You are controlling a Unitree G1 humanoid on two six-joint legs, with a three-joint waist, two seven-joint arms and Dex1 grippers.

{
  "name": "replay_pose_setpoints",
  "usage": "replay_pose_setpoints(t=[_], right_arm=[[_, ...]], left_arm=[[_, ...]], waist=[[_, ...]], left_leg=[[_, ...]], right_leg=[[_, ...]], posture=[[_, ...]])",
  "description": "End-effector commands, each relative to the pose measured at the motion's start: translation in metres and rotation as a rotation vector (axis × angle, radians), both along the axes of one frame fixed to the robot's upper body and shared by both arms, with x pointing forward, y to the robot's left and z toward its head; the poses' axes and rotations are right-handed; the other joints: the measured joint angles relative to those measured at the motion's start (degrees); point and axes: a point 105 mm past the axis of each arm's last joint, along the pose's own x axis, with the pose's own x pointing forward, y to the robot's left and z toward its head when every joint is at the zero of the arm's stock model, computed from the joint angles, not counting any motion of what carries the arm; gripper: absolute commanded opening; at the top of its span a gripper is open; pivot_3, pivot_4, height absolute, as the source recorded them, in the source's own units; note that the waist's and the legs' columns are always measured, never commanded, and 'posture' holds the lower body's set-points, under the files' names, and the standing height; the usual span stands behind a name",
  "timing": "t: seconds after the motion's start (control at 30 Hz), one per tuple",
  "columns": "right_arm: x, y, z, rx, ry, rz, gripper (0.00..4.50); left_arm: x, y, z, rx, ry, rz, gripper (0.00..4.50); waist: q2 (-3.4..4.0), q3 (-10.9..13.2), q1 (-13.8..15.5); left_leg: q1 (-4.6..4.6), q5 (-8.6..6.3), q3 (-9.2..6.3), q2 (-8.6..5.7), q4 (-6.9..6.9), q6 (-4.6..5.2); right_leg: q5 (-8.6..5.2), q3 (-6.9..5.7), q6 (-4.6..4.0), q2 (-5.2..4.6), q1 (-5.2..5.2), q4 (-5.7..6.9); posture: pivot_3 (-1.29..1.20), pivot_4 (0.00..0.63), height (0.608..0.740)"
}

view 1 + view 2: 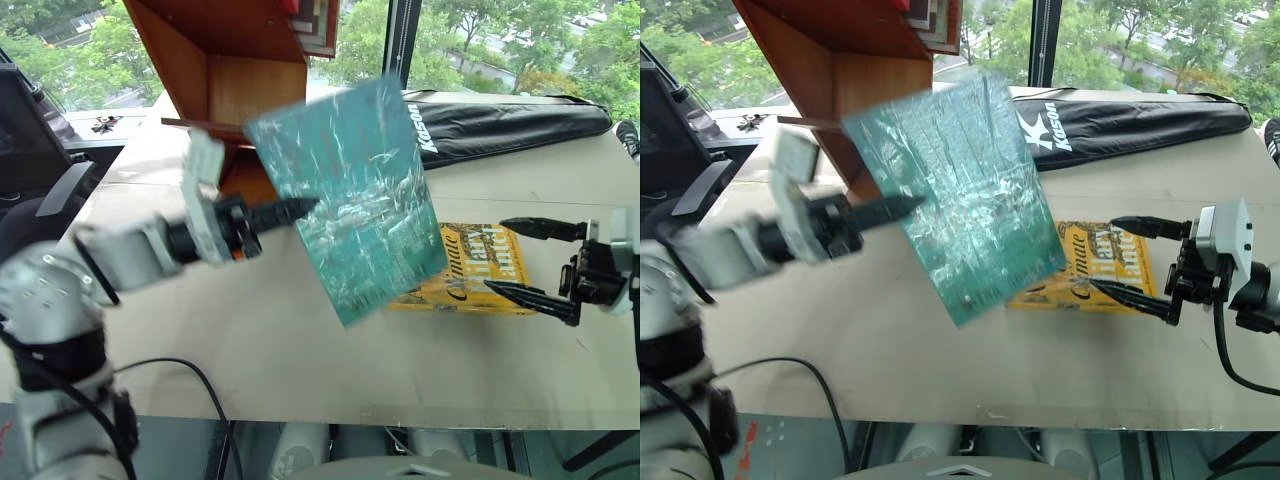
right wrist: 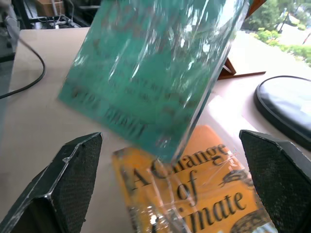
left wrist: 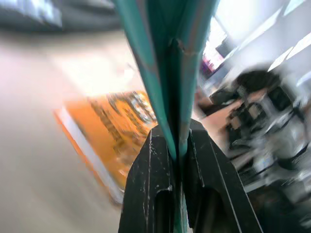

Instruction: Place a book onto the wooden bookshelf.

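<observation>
Centre frame: we see the left gripper clamped tight on the edge of the teal book, lifted tilted above the table | upper left: the wooden bookshelf just behind it | right edge: the right gripper, fingers spread wide and empty, beside the yellow book lying flat.

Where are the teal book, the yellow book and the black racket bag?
teal book (image 1: 350, 190), left eye view, middle of its glossy cover.
yellow book (image 1: 480, 265), left eye view, visible front cover.
black racket bag (image 1: 1130, 115), right eye view, middle of the bag.
</observation>
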Motion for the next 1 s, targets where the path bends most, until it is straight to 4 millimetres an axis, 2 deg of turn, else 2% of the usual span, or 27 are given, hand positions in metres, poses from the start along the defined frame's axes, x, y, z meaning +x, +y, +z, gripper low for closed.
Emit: replay_pose_setpoints(t=[0.03,0.13,0.17,0.23,0.3,0.37,0.5,0.7,0.8,0.93,1.0], right_arm=[[0.012,-0.012,0.01,0.032,-0.061,-0.044,4.5],[0.02,-0.015,0.01,0.039,-0.077,-0.059,4.5],[0.021,-0.015,0.009,0.041,-0.08,-0.059,4.5],[0.023,-0.013,0.009,0.043,-0.085,-0.056,4.5],[0.025,-0.011,0.01,0.045,-0.099,-0.047,4.5],[0.026,-0.009,0.013,0.055,-0.117,-0.036,4.5],[0.025,-0.003,0.032,0.116,-0.199,-0.017,4.5],[0.02,0.006,0.059,0.211,-0.298,0.011,4.5],[0.019,0.009,0.064,0.229,-0.313,0.011,4.5],[0.02,0.014,0.068,0.232,-0.326,0.001,4.5],[0.02,0.016,0.07,0.237,-0.325,0.003,4.5]], left_arm=[[-0.011,-0.016,0.079,0.422,-0.669,0.06,0.01],[-0.006,-0.017,0.121,0.688,-1.005,0.17,0.01],[-0.005,-0.016,0.127,0.755,-1.063,0.177,0.01],[0.0,-0.011,0.128,0.815,-1.041,0.168,0.01],[0.005,0.0,0.122,0.945,-1.025,0.147,0.01],[0.018,0.018,0.112,1.108,-0.987,0.181,0.01],[0.037,0.057,0.088,1.341,-0.778,0.242,0.01],[0.061,0.085,0.071,1.473,-0.598,0.262,0.01],[0.066,0.089,0.059,1.502,-0.521,0.246,0.01],[0.061,0.063,0.037,1.453,-0.431,0.173,0.01],[0.057,0.063,0.033,1.481,-0.408,0.181,0.01]], waist=[[0.08,0.0,0.0],[0.62,-0.2,0.1],[0.69,-0.2,0.1],[0.79,-0.1,0.0],[0.83,-0.1,-0.3],[0.83,-0.1,-0.6],[0.79,0.0,-1.1],[0.72,0.0,-0.4],[0.81,-0.1,-1.1],[0.85,-0.1,-1.9],[0.85,-0.1,-1.9]], left_leg=[[-0.03,0.0,0.07,-0.08,-0.05,0.0],[0.08,-0.01,0.38,-0.15,-0.3,0.04],[0.1,-0.01,0.4,-0.17,-0.37,0.04],[0.06,-0.01,0.4,-0.12,-0.48,0.04],[0.01,-0.01,0.39,-0.01,-0.51,0.04],[-0.33,-0.01,0.48,0.01,-0.49,0.04],[-0.62,-0.01,0.58,-0.02,-0.21,0.04],[-0.57,-0.09,0.52,-0.05,0.05,0.18],[-0.34,-0.1,0.54,-0.01,0.08,0.23],[0.19,-0.15,0.68,0.01,0.05,0.33],[0.39,-0.15,0.71,0.05,0.03,0.33]], right_leg=[[0.0,0.02,0.01,0.26,-0.02,-0.04],[-0.01,0.14,0.07,0.28,0.06,-0.53],[-0.05,0.14,0.15,0.3,0.1,-0.59],[-0.08,0.15,0.2,0.37,0.01,-0.6],[-0.13,0.15,0.27,0.45,-0.09,-0.51],[-0.13,0.28,0.27,0.49,-0.59,-0.3],[-0.2,0.43,0.38,0.46,-0.88,0.02],[-0.21,0.4,0.41,0.43,-0.83,0.33],[-0.18,0.46,0.37,0.5,-0.73,0.5],[-0.19,0.7,0.35,0.55,-0.54,0.95],[-0.2,0.78,0.34,0.64,-0.43,1.06]], posture=[[0.0,0.15,0.74],[0.0,0.15,0.74],[0.0,0.15,0.74],[0.0,0.15,0.74],[0.0,0.15,0.74],[0.0,0.15,0.74],[0.0,0.15,0.74],[0.0,0.15,0.74],[0.0,0.15,0.74],[0.0,0.15,0.74],[0.0,0.15,0.74]])
